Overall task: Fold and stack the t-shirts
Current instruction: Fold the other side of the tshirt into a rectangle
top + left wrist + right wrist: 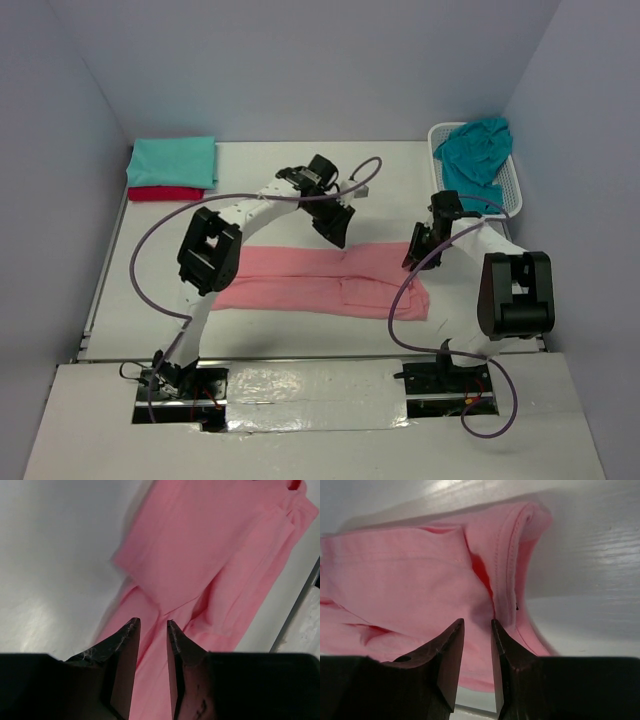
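Observation:
The salmon pink t-shirt (320, 282) lies as a long folded strip across the middle of the table. My left gripper (335, 228) hovers over its upper middle edge, jaws narrowly open and empty, with pink cloth (200, 555) below the gripper (153, 622). My right gripper (415, 252) is low over the shirt's right end, jaws narrowly open beside a stitched hem (410, 570), the gripper (477, 622) holding nothing. The folded mint-teal shirt (173, 160) lies on the crimson red shirt (160, 193) at the back left. The teal-blue shirt (478, 150) is crumpled in the basket.
The white lattice basket (515, 190) stands at the back right against the wall. Purple cables loop from both arms over the table. The table's front edge (300, 350) runs just below the pink shirt.

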Robot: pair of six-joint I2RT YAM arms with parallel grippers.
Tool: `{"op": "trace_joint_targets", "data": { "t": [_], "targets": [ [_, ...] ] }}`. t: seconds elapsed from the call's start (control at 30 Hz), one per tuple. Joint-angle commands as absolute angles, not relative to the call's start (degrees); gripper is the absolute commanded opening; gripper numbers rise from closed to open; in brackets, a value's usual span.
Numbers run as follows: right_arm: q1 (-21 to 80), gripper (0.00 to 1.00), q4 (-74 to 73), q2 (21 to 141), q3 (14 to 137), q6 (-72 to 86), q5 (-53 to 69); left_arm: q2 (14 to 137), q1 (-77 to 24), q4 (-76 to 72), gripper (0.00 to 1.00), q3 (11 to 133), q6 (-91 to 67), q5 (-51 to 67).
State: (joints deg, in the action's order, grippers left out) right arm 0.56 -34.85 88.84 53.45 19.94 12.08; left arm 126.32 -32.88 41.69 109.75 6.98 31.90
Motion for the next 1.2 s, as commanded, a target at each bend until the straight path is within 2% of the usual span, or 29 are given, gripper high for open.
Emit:
{"op": "trace_joint_targets", "data": {
  "t": [0.0,0.23,0.63,0.8,0.97,1.0,1.07,1.1,1.17],
  "targets": [
    [0.44,0.35,-31.21,87.71,50.37,21.09,14.42,128.84,-35.67,40.08,0.4,110.92,2.29,34.01],
    [0.44,0.35,-30.76,88.33,48.52,20.92,12.66,131.48,-39.46,39.55,0.39,109.08,1.93,32.17],
    [0.53,0.46,-32.87,87.71,49.48,19.69,10.11,130.78,-39.55,42.97,0.41,111.09,4.04,23.56],
    [0.44,0.44,-32.7,88.95,49.22,18.98,10.28,131.13,-39.64,42.19,0.41,108.82,3.69,29.87],
    [0.44,0.37,-32.08,88.86,48.51,18.98,11.25,131.4,-40.43,40.61,0.41,105.65,2.29,32.96],
    [0.44,0.31,-32.08,88.77,48.43,18.9,11.42,131.4,-40.52,40.69,0.4,105.73,2.55,32.61],
    [0.44,0.23,-32.34,87.98,48.6,18.9,11.43,131.31,-40.52,41.83,0.23,107.04,3.42,32.17],
    [0.53,0.14,-32.52,87.63,48.69,18.81,11.16,131.31,-40.34,42.44,0.17,107.75,3.86,32.25],
    [0.44,0.07,-33.22,86.58,49.04,18.55,10.46,131.05,-40.34,43.76,0.03,109.76,4.66,32.08]
  ]
}}
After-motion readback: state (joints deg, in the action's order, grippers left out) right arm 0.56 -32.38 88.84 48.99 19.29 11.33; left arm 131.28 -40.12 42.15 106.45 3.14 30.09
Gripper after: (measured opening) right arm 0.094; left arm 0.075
